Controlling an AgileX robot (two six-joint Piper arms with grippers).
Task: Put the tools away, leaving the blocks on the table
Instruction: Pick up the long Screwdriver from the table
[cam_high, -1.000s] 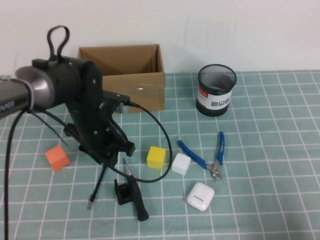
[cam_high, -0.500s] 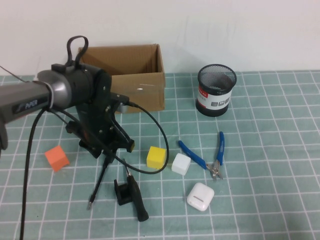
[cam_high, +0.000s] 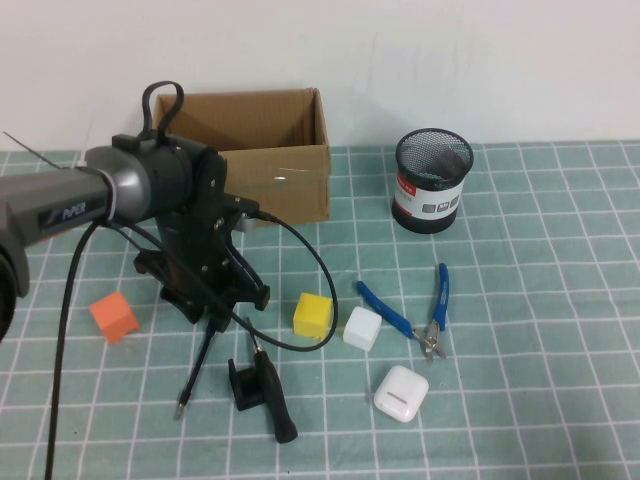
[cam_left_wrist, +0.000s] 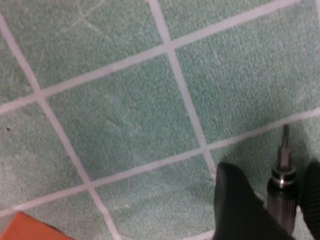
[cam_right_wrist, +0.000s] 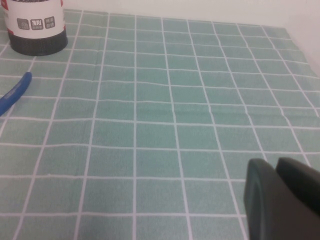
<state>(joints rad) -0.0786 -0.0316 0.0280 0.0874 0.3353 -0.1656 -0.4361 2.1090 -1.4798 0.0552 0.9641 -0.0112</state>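
Wall (cam_high: 450, 60): plain white, running across the far side behind the table, evenly lit. Table (cam_high: 560, 400): lying flat, teal-green with a grid of white lines, filling the near and middle ground; it is a task thing, listed here only as the furniture present. Light: falling soft and diffuse, casting faint shadows on the mat. Windows and floor: not showing in any view.

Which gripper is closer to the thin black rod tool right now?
Left. The left gripper stands open right over the rod tool, straddling its upper end. The right gripper is shut, parked outside the high view.
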